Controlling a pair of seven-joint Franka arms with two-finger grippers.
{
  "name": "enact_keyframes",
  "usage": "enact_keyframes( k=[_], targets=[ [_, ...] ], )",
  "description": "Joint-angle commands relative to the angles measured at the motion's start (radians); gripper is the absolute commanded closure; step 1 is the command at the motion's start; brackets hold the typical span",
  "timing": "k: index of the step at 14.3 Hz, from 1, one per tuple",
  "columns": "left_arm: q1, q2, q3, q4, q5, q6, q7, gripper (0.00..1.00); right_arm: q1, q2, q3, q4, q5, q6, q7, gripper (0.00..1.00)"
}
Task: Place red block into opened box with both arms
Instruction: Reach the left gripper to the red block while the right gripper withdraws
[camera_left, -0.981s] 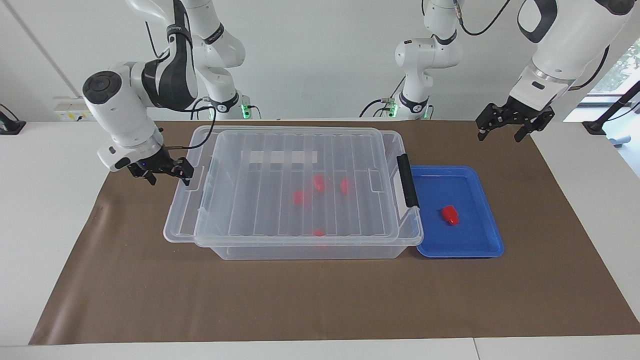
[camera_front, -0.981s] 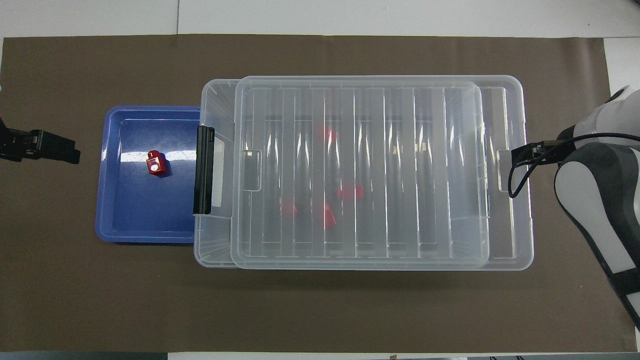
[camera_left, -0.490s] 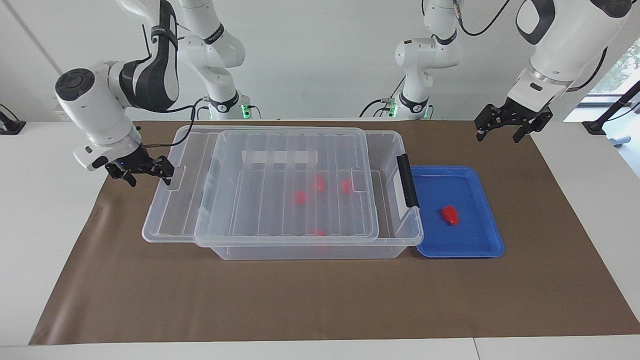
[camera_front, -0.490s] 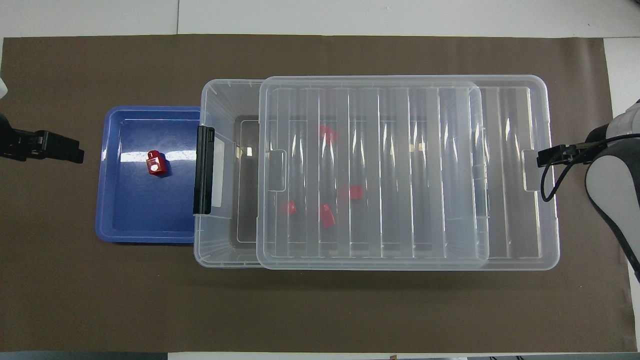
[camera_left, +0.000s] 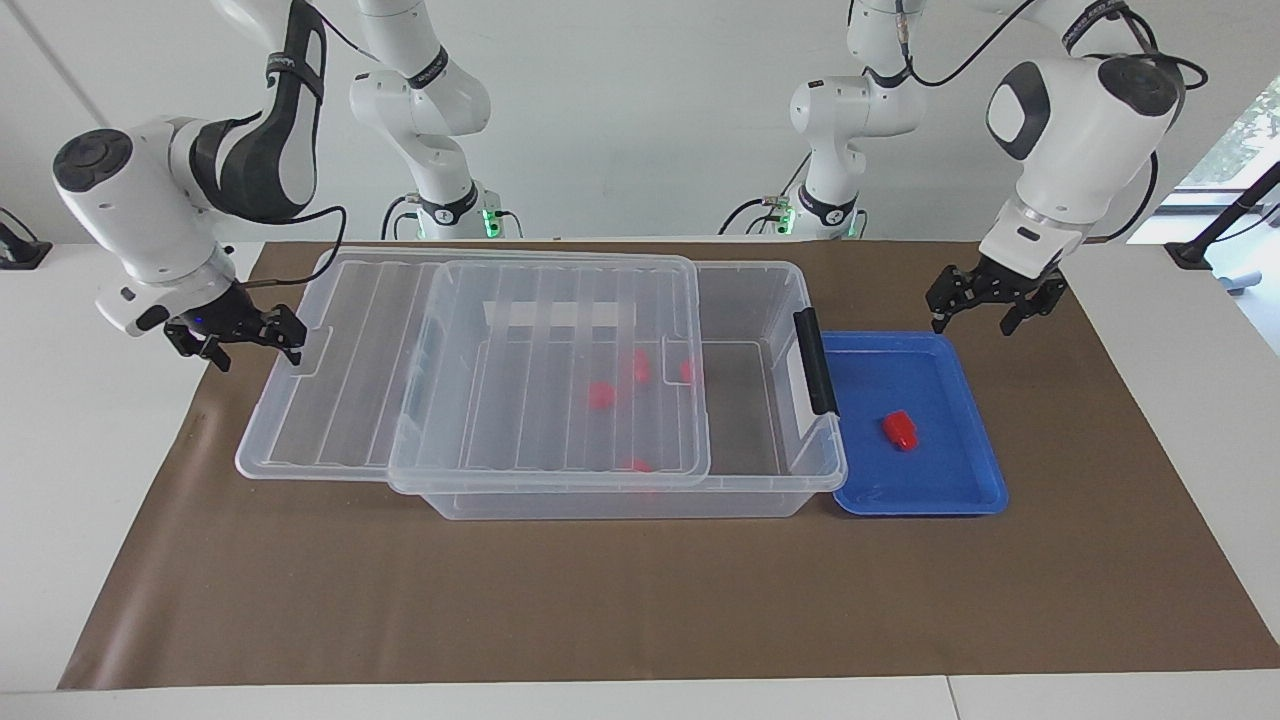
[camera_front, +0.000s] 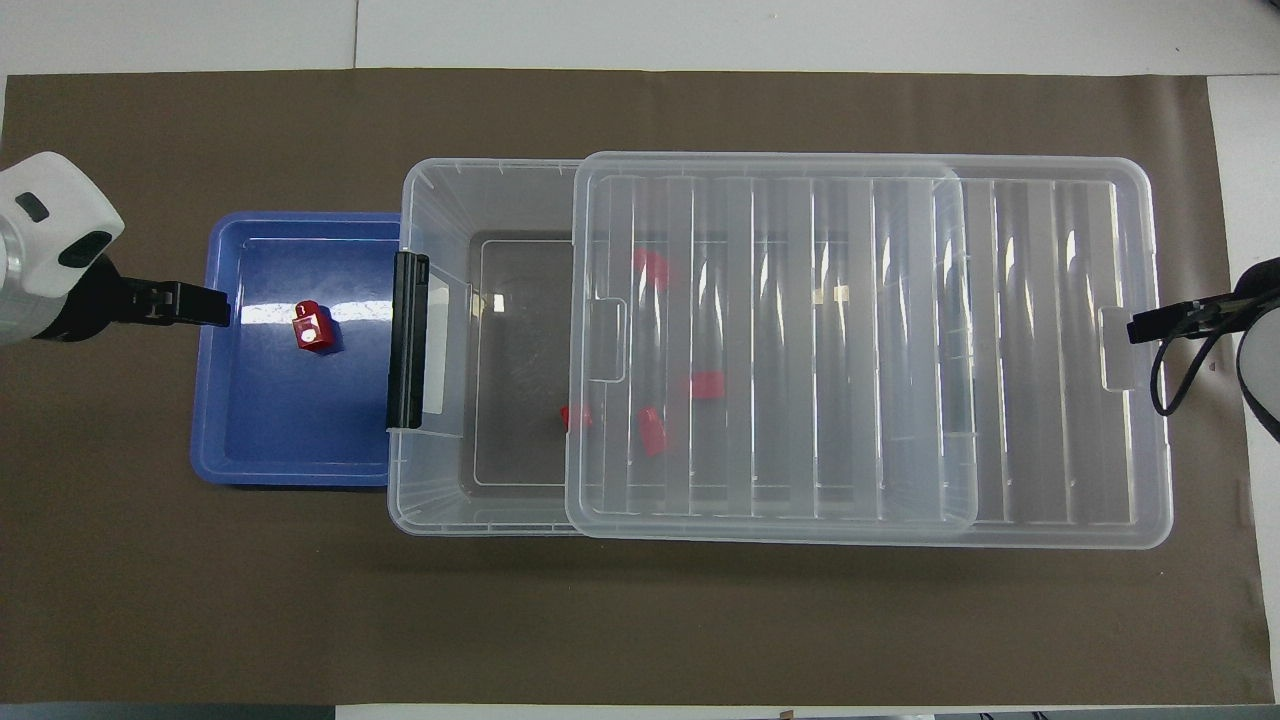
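The red block lies in the blue tray. The clear box stands beside the tray, its black clip handle facing it. The ribbed lid rests on the box, shifted toward the right arm's end and overhanging there, so the tray end stands uncovered. My right gripper is open, with one fingertip in the lid's end tab. My left gripper hangs open and empty over the tray's outer edge.
Several more red blocks lie on the box's floor, mostly under the lid. Brown paper covers the table. The white lower parts of my two arms stand at the robots' edge.
The right gripper has drawn the lid farther toward the right arm's end, widening the uncovered strip. The left gripper has come down and in toward the blue tray.
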Motion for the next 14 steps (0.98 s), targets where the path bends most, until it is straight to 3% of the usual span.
enact_keyframes(
  k=[1,5,9,11,14],
  targets=[
    [-0.019,0.024,0.011,-0.111,0.008,0.135,0.0,0.0,-0.01,-0.011,-0.022,-0.014,0.005,0.029,-0.066,0.0],
    [-0.019,0.15,0.01,-0.131,0.008,0.284,-0.13,0.0,-0.01,-0.01,-0.05,-0.011,0.005,0.032,-0.113,0.0],
    [-0.018,0.223,0.009,-0.204,0.008,0.497,-0.279,0.0,-0.01,-0.008,-0.071,-0.004,0.005,0.032,-0.152,0.0],
    [-0.03,0.263,0.009,-0.201,0.008,0.528,-0.356,0.0,-0.01,-0.008,-0.079,-0.004,0.005,0.032,-0.17,0.0],
    [-0.053,0.265,0.009,-0.203,0.008,0.493,-0.38,0.0,-0.01,-0.008,-0.087,-0.003,0.005,0.032,-0.176,0.0]
  ],
)
